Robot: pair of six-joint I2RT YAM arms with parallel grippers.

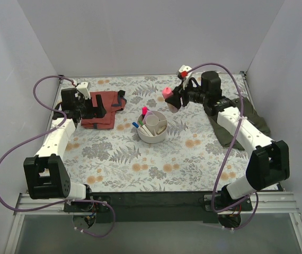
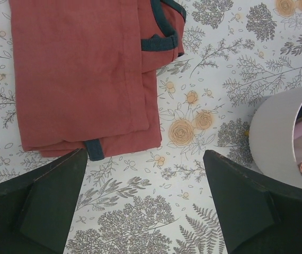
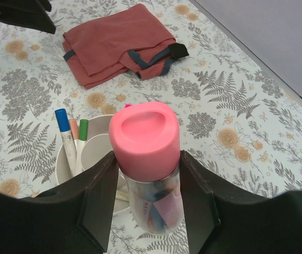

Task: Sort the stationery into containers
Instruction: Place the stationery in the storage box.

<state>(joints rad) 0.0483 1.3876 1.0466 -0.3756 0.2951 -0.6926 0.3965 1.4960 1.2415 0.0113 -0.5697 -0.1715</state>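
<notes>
The round white organiser (image 1: 152,128) stands mid-table with a pink-capped marker (image 1: 145,110) and a blue-capped pen (image 1: 135,125) upright in it. In the right wrist view its rim (image 3: 61,159) shows below, holding a blue-capped pen (image 3: 62,119) and a green-capped pen (image 3: 83,129). My right gripper (image 3: 148,164) is shut on a clear tube with a fat pink cap (image 3: 144,135), held in the air just right of and above the organiser (image 1: 167,93). My left gripper (image 2: 145,201) is open and empty by the rust-red cloth, well left of the organiser.
A folded rust-red cloth (image 1: 106,108) lies at the back left, beside the left gripper (image 1: 95,108). An olive-green cloth (image 1: 236,124) lies under the right arm at the right. Grey walls close in the table on three sides.
</notes>
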